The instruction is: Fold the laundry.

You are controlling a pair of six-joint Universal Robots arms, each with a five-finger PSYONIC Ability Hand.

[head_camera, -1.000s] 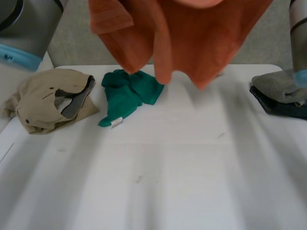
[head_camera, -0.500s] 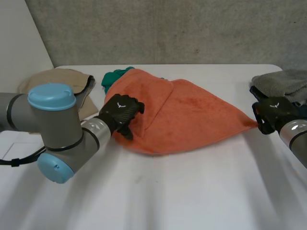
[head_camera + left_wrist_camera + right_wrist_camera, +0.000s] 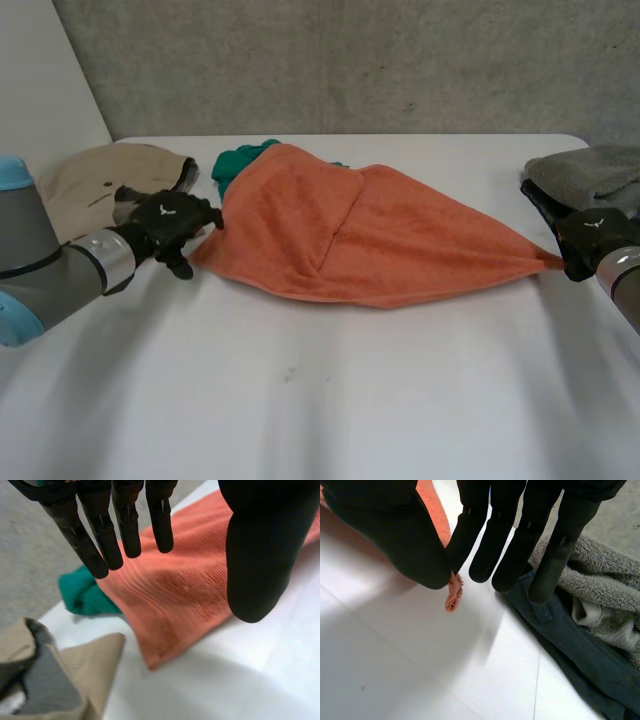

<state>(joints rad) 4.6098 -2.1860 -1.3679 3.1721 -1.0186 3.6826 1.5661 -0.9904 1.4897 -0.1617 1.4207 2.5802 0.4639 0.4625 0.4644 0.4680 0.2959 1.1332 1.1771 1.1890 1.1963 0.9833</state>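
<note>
An orange towel (image 3: 350, 235) lies spread and rumpled across the back of the white table (image 3: 350, 400), drawn to a point at its right end. My left hand (image 3: 170, 222) hovers just off the towel's left corner. In the left wrist view its fingers (image 3: 100, 535) are straight, the thumb stands apart, and nothing is between them above the orange towel (image 3: 175, 595). My right hand (image 3: 592, 240) is at the towel's right tip. In the right wrist view that right hand (image 3: 395, 535) pinches the orange corner (image 3: 453, 595) between thumb and a finger.
A green cloth (image 3: 238, 162) peeks out behind the towel's left part. A beige garment (image 3: 90, 185) lies at the far left. A grey towel (image 3: 590, 170) on a dark garment (image 3: 580, 655) is stacked at the right edge, beside my right hand.
The towel came down from the air onto the table. My left hand let go of it, opened and drew away to the left. The right hand pulled its corner further right.
</note>
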